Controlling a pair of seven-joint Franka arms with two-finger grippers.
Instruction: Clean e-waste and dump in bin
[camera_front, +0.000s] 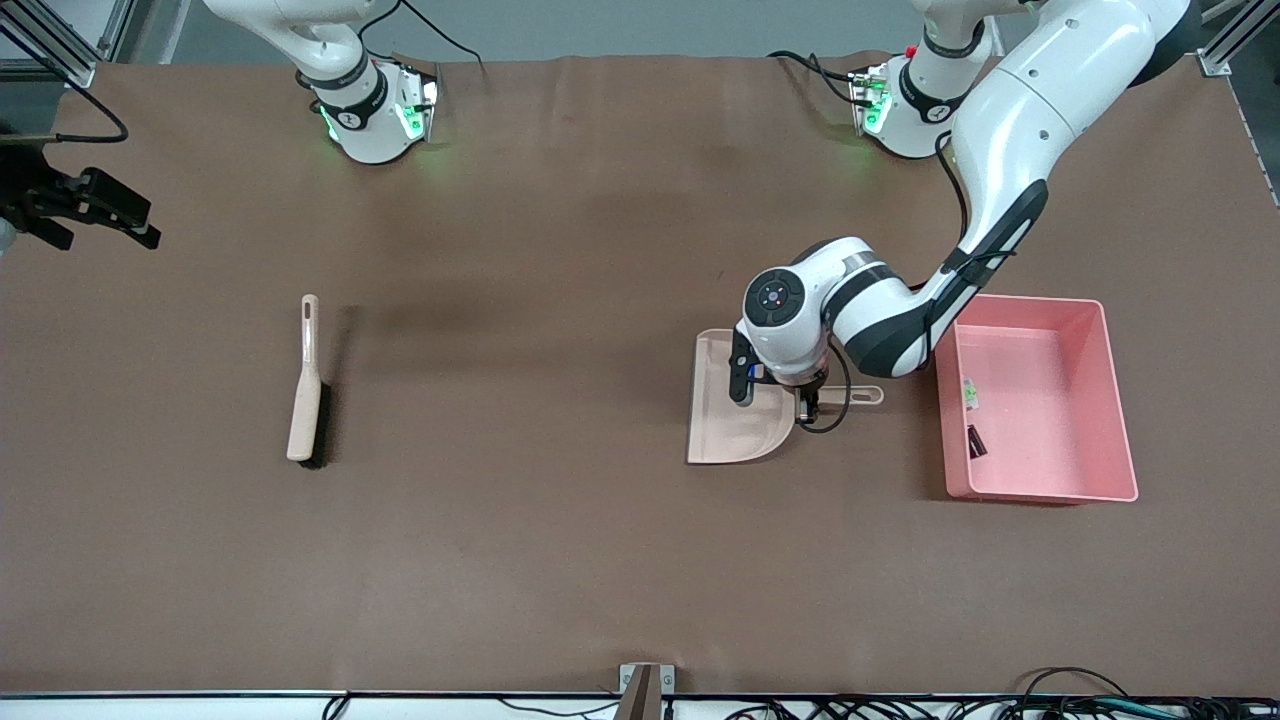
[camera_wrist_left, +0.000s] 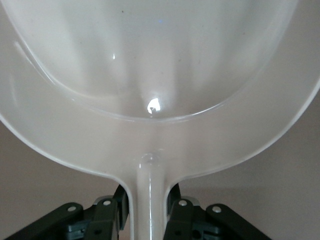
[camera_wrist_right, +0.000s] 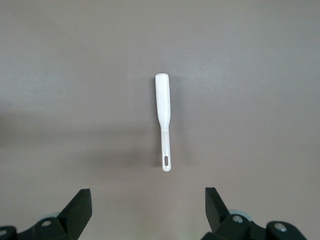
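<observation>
Apparently left gripper (camera_front: 806, 400) clamps dustpan (camera_front: 735, 425) handle beside bin (camera_front: 1115, 400); right gripper (camera_wrist_right: 148, 210) gapes.

— Where is the front camera looking from?

— It's sitting high across the table (camera_front: 560, 560), facing both bases and taking in the whole top.

— And the left wrist camera?

— It's pressing in close on the dustpan (camera_wrist_left: 160, 75), looking along its handle; the front camera is catching that same dustpan (camera_front: 730, 420).

— The right one?

— It's looking straight down from higher up at the brush (camera_wrist_right: 164, 120), which the front view is sharing too (camera_front: 306, 385).
</observation>
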